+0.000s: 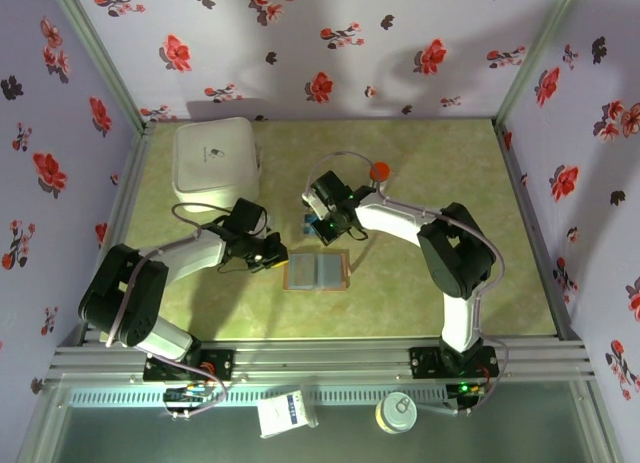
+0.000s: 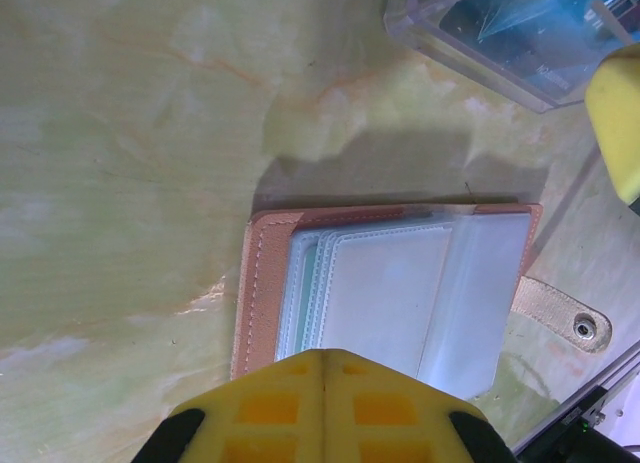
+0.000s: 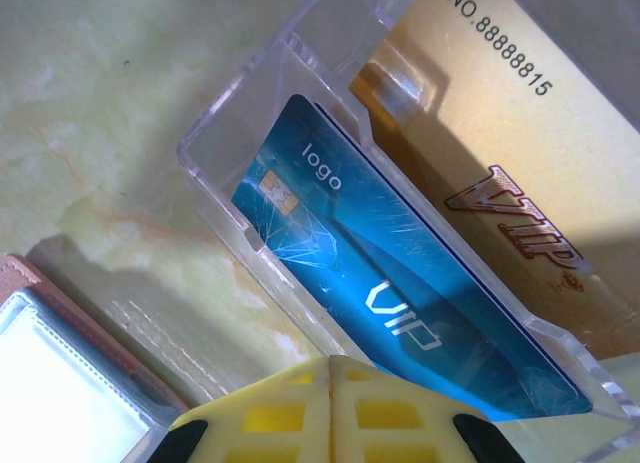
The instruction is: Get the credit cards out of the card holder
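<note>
Beside the card holder (image 1: 318, 272), a blue credit card (image 3: 400, 303) lay in a clear tray (image 3: 215, 153); left jaws and right jaws were clenched shut.

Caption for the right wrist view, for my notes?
Shut right fingers near a clear tray holding a blue card and a gold card; card holder at lower left.

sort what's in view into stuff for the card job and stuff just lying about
For the job:
wallet
blue card
gold card
clear tray, holding the blue card

Lying about:
white box
red thing
white packet and round tub, off the table
</note>
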### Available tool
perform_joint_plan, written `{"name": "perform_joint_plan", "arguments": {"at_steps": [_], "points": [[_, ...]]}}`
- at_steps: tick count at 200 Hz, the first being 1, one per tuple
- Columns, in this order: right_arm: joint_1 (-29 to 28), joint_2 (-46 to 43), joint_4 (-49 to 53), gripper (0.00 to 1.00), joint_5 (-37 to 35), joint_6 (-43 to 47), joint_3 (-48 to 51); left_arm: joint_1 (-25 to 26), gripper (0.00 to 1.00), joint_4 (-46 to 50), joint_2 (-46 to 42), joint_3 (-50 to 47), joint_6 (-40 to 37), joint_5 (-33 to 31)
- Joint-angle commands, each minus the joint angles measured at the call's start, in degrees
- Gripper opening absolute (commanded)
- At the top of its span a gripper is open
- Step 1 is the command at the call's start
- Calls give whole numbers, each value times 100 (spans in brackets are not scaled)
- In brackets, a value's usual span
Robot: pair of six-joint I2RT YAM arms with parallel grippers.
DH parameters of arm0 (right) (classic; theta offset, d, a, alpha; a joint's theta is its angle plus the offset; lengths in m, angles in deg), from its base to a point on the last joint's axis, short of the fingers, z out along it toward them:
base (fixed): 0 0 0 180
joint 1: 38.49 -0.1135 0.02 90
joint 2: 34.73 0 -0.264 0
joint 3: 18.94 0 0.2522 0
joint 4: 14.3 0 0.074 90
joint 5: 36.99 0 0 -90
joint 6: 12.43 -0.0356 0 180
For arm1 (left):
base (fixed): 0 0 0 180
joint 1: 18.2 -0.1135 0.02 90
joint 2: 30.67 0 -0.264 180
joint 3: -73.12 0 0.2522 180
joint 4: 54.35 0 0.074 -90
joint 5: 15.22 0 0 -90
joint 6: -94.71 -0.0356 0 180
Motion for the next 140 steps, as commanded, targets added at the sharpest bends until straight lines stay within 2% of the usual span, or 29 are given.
{"name": "perform_joint_plan", "arguments": {"at_steps": [1,39,100,140], "points": [[6,-175,-214,7,-112,-272,200,59,2,76,91,122,95,51],[-21,-628,-494,10,232,-905,566,116,2,67,149,83,87,54],[-166,-1325,-1237,7,588,-3177,1409,181,0,129,241,40,31,-7],[-383,-1412,-1158,4,821,-4593,1580,199,0,330,187,-22,-48,-177]]}}
